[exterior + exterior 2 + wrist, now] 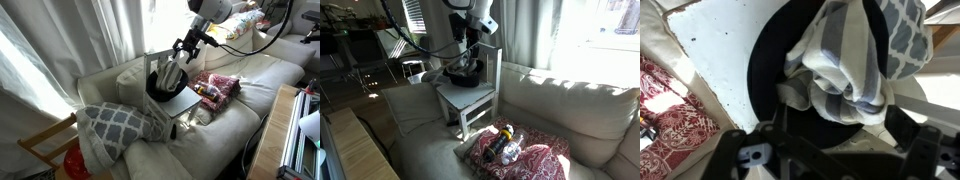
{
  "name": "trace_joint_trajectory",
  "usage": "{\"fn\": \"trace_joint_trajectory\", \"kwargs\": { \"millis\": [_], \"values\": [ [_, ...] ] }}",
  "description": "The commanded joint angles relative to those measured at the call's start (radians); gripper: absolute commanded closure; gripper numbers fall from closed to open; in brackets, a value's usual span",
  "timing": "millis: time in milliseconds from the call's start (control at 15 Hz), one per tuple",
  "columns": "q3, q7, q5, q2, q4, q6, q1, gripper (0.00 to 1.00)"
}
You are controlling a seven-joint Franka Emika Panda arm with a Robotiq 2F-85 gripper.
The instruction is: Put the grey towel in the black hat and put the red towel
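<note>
A black hat (157, 90) (463, 74) (765, 60) sits on a small white chair (184, 102) (472, 100) (715, 35) that stands on the couch. The grey striped towel (170, 73) (840, 60) lies bunched inside the hat. My gripper (179, 52) (470, 45) (838, 122) hangs just above the hat, open, with its fingers either side of the towel's top. The red patterned towel (222, 84) (535, 160) (670, 110) lies on the couch seat beside the chair.
A small bottle-like object (207, 90) (503, 146) lies on the red towel. A grey patterned pillow (115, 122) (908, 25) rests against the chair. The cream couch back (570, 100) is behind. A wooden table edge (355, 140) (275, 130) stands in front.
</note>
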Motion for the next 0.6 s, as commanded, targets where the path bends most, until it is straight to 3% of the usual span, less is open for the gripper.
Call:
{"fn": "trace_joint_trajectory", "kwargs": {
  "millis": [0,467,533],
  "values": [
    [0.026,-0.094,0.018,0.041,0.003,-0.031,-0.055,0.0],
    [0.049,-0.101,0.064,0.065,0.024,-0.028,-0.086,0.0],
    [0.032,-0.08,0.019,0.068,0.009,-0.014,-0.061,0.0]
  ]
}}
